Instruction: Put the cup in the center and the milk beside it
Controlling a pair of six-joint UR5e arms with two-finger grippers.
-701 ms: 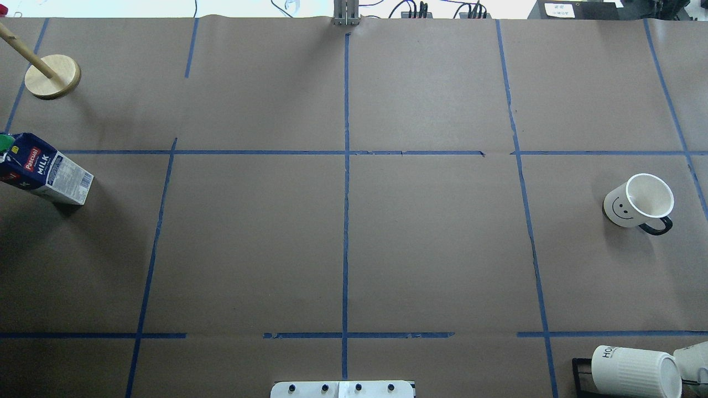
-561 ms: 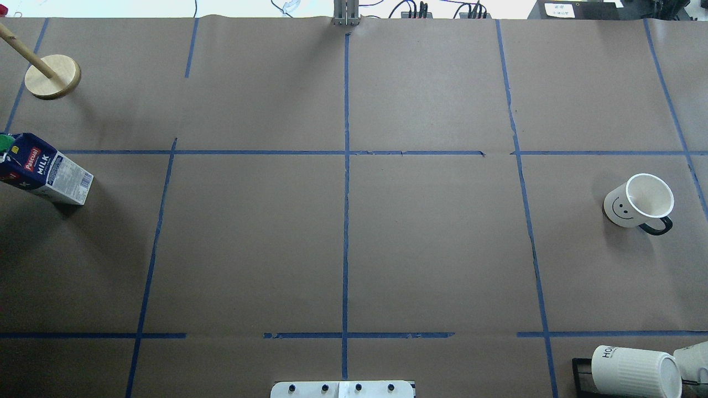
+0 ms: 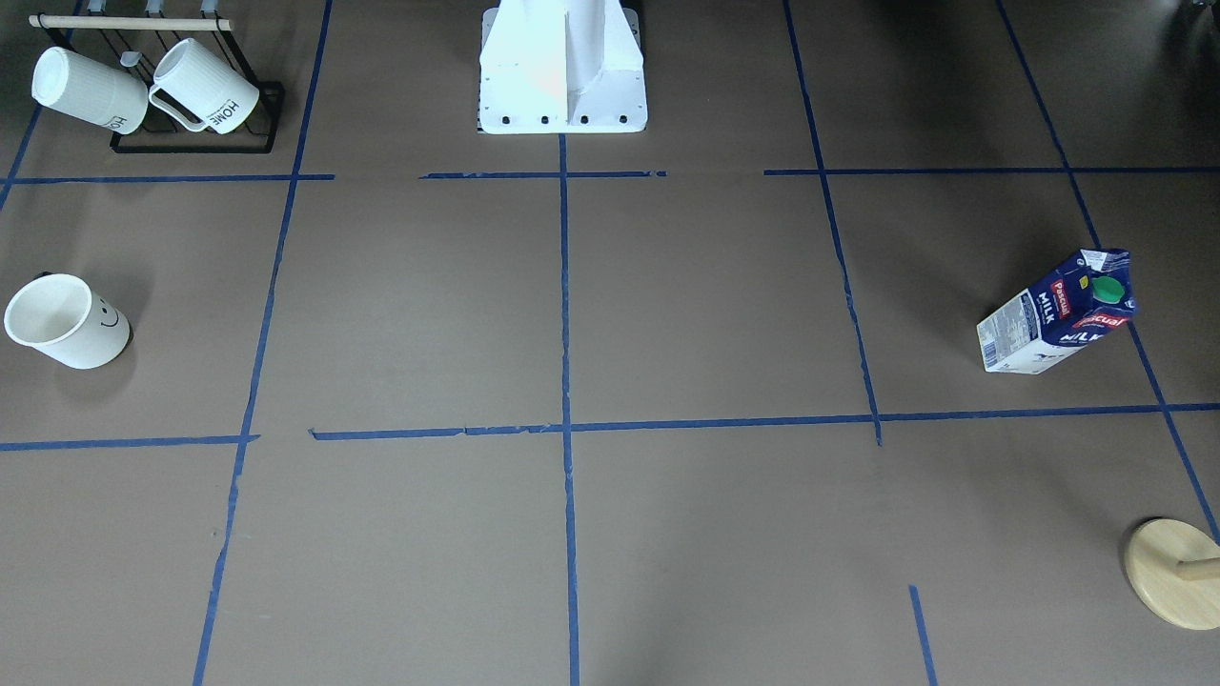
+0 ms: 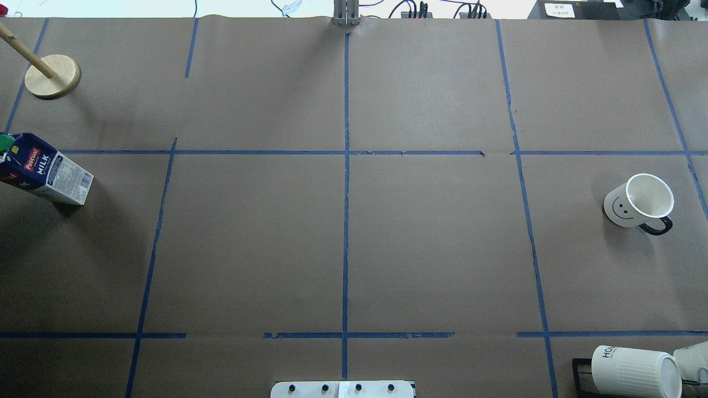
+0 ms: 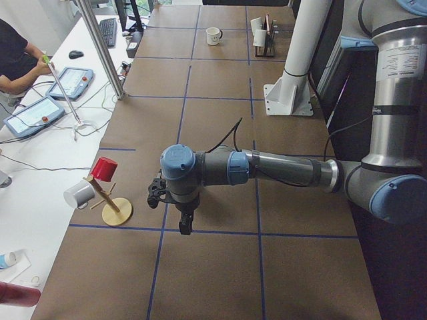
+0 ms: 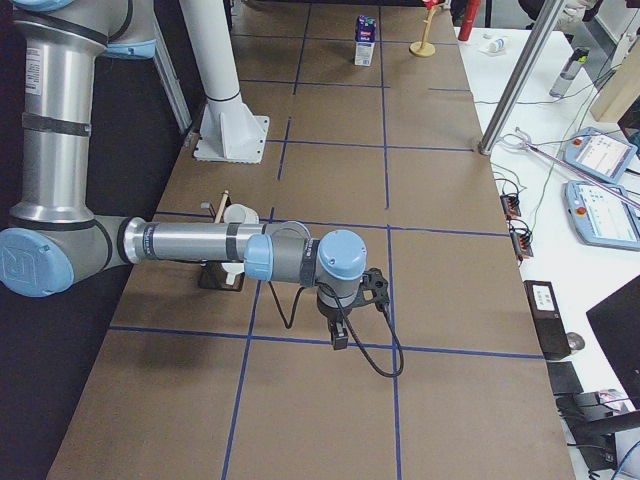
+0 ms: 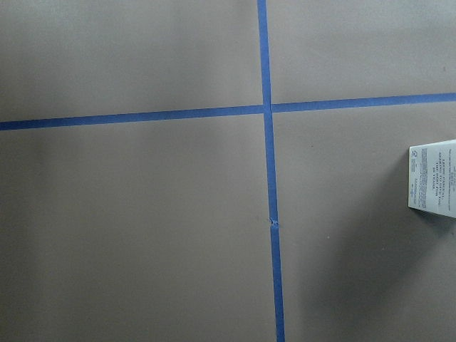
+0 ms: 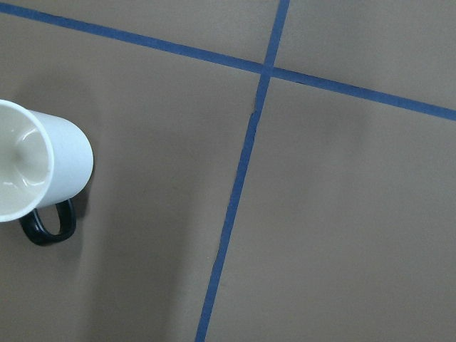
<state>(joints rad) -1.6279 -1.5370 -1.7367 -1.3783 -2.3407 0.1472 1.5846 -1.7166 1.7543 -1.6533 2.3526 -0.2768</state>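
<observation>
Although jaws' spread cannot be told, cup [image 4: 636, 203]: white, black smiley, dark handle, beside right jaws; milk [image 4: 47, 172]: blue-white carton, green cap, beside left jaws.

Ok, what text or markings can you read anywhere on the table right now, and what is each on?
"Pascual": red label on the milk carton.
"MILK": white lettering on the same carton.
"HOME": on the ribbed mug; the second ribbed mug shows only part of it.
Smiley face, no words: on the cup.
Fine print and barcode on the carton: too small to read.
</observation>
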